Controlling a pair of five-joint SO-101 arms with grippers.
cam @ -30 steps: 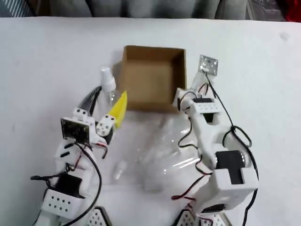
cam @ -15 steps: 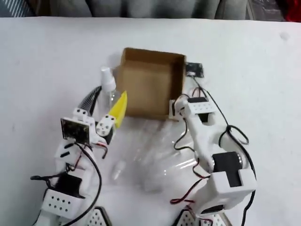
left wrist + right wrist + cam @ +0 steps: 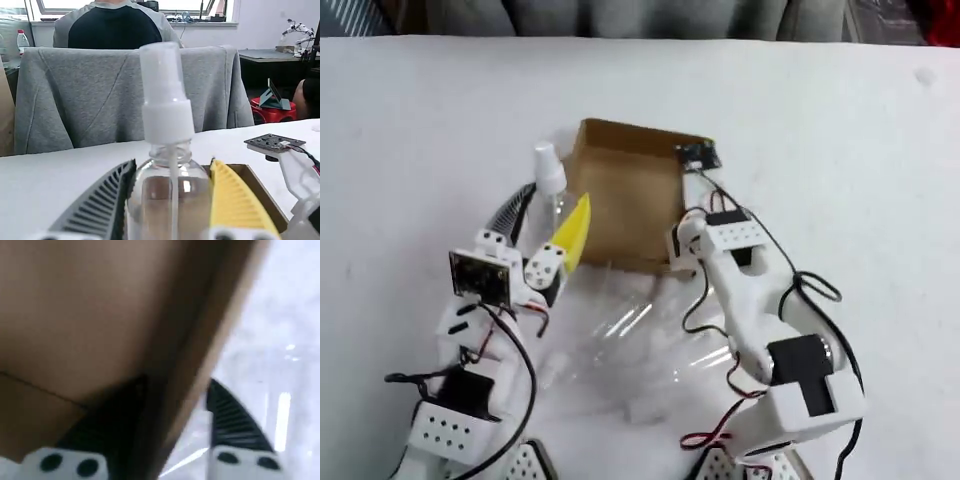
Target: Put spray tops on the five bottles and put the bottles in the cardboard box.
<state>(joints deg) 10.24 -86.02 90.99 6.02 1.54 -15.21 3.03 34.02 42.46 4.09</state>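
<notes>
A clear bottle (image 3: 553,190) with a white spray top stands upright to the left of the cardboard box (image 3: 620,200), and my left gripper (image 3: 558,207) is shut on it. In the left wrist view the bottle (image 3: 167,115) sits between the grey and yellow fingers (image 3: 235,200) of the left gripper (image 3: 172,170), with the box (image 3: 252,182) behind. My right gripper (image 3: 678,242) is shut on the box's near right wall. In the right wrist view that wall (image 3: 190,370) runs between the two black fingers of the right gripper (image 3: 175,390). Clear bottles (image 3: 630,328) lie on the table in front of the box.
The white table (image 3: 420,120) has free room to the left, right and far side of the box. A grey chair back (image 3: 120,95) stands beyond the far edge. The other arm's camera board (image 3: 275,143) hangs over the box.
My right gripper has dragged the cardboard box to the left and toward the arms, turning it a little. The left arm and its bottle have stayed still.
</notes>
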